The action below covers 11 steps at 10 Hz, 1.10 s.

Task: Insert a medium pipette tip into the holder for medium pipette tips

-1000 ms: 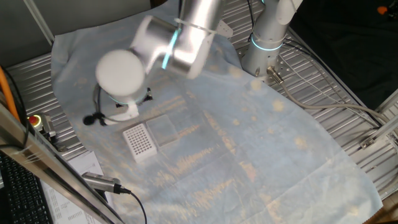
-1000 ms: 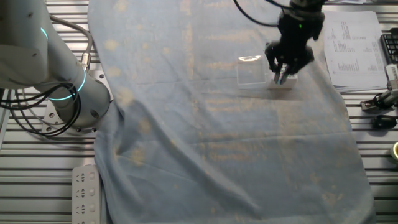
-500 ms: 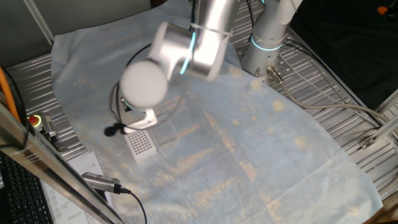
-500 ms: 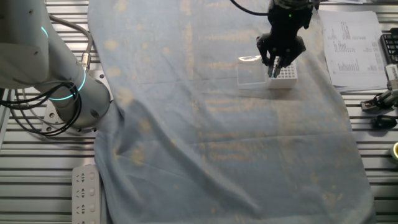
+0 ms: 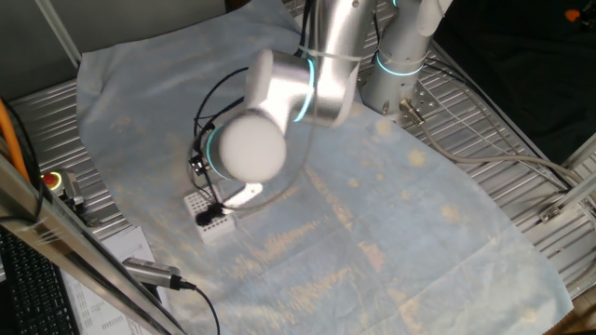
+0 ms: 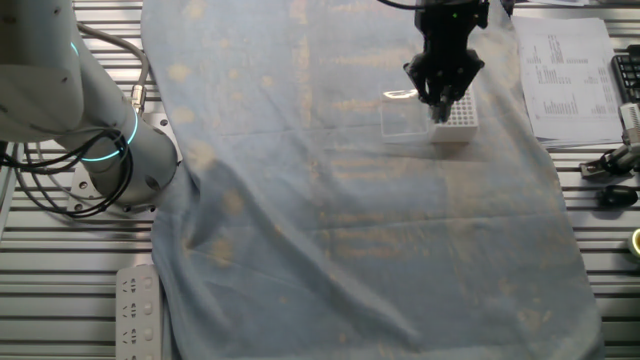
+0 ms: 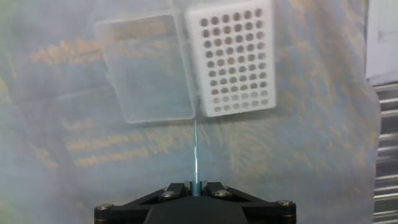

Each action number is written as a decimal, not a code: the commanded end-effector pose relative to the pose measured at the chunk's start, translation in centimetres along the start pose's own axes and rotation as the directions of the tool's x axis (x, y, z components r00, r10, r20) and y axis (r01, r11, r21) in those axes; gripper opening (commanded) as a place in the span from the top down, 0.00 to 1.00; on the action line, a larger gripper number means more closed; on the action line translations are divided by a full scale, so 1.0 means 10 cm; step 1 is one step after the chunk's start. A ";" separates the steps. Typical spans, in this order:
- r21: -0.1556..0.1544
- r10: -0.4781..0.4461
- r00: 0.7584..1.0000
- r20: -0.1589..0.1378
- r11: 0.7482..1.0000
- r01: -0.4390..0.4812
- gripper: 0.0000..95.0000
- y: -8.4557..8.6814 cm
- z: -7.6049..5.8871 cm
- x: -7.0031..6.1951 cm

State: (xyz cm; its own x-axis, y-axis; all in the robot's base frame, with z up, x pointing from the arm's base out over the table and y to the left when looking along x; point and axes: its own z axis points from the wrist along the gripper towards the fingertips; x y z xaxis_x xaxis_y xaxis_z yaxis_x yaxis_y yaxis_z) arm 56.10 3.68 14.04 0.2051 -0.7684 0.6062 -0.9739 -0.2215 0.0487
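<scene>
In the hand view my gripper [image 7: 196,185] is shut on the medium pipette tip [image 7: 196,152], a thin pale blue sliver pointing away from the fingers. Its far end lies just short of the gap between the white holder [image 7: 233,59] with its grid of dark holes and the clear plastic box [image 7: 149,68] to the left of the holder. In the other fixed view the gripper [image 6: 440,106] hangs over the holder's [image 6: 460,122] left edge, beside the clear box [image 6: 403,120]. In one fixed view the arm's round joint hides the gripper, and only part of the holder [image 5: 203,220] shows.
A pale blue cloth [image 6: 350,220] covers the metal slatted table. The robot base [image 6: 110,150] stands at the left. Printed papers [image 6: 570,70] and a keyboard [image 6: 626,75] lie at the right. A red button [image 5: 52,179] and a cable plug [image 5: 154,272] are by the right edge.
The arm has turned the gripper but hardly moved it, with the tip still held. The holder and the box have not moved.
</scene>
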 end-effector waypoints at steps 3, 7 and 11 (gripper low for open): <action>-0.002 0.025 0.999 -0.047 1.000 -0.025 1.00 -0.33 -0.13 -0.05; 0.003 0.043 0.992 -0.121 0.999 -0.043 1.00 -0.38 -0.15 -0.16; 0.026 0.080 0.990 -0.119 0.997 -0.078 1.00 -0.40 -0.06 -0.19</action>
State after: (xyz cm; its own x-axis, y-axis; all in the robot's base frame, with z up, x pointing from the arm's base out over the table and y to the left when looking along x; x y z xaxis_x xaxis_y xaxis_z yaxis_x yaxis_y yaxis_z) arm 59.69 6.49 12.99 0.1142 -0.7059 0.6991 -0.9843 -0.1759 -0.0168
